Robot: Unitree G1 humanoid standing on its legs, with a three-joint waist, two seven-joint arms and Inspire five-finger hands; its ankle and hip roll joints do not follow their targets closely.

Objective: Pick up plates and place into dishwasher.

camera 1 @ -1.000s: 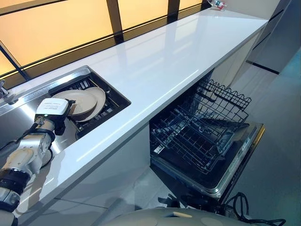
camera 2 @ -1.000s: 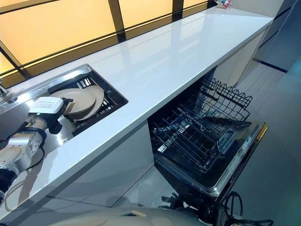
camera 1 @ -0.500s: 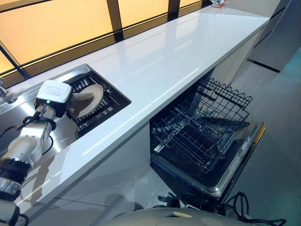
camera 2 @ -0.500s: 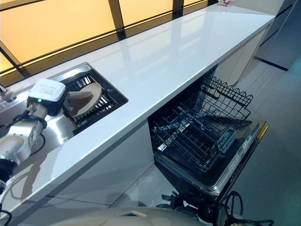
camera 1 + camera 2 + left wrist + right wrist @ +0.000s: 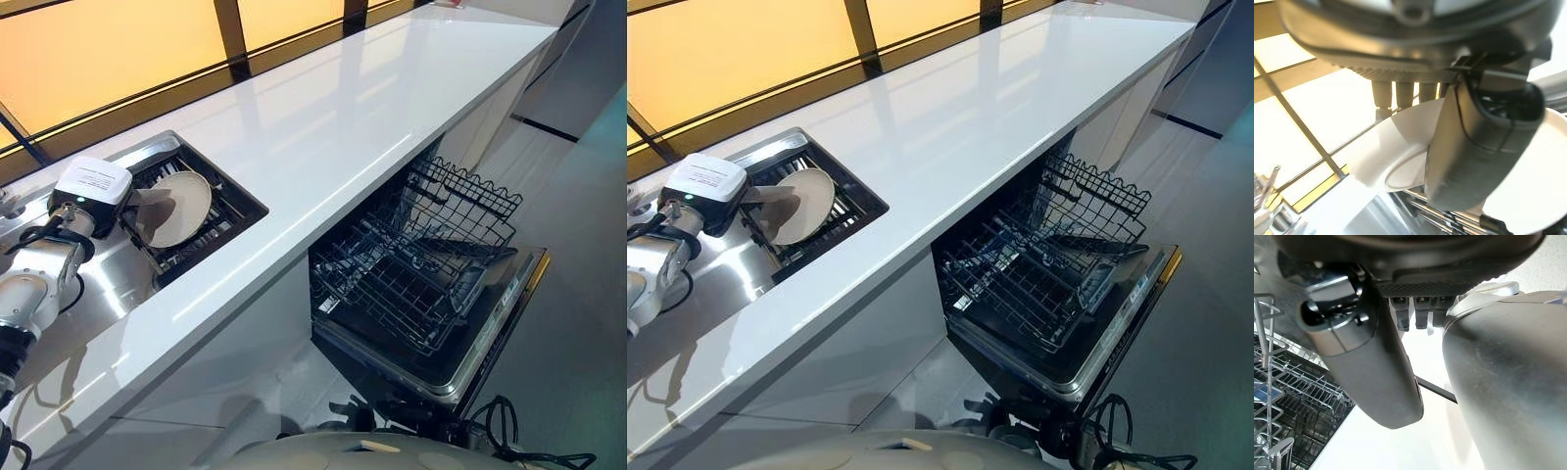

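A cream plate (image 5: 178, 206) stands tilted up over the dark rack (image 5: 217, 223) in the sink, and my left hand (image 5: 134, 199) is shut on its edge. In the left wrist view the thumb (image 5: 1476, 147) lies across the plate's face (image 5: 1400, 156) and the fingers (image 5: 1400, 93) reach behind its rim. The dishwasher (image 5: 490, 328) is open under the counter at the right, with its lower rack (image 5: 402, 289) pulled out and bare. My right hand (image 5: 1376, 362) hangs low beside that rack, relaxed and holding nothing.
The long white counter (image 5: 333, 117) runs between the sink (image 5: 93, 294) and the dishwasher. The dishwasher's upper wire rack (image 5: 465, 201) sticks out above the lower one. Its open door juts over the grey floor (image 5: 578, 323). A tap (image 5: 10, 208) stands at the sink's far left.
My left hand closed on a plate in the sink rack and raised it onto its edge, moving slightly back and left. Two plates showed earlier; two show now.
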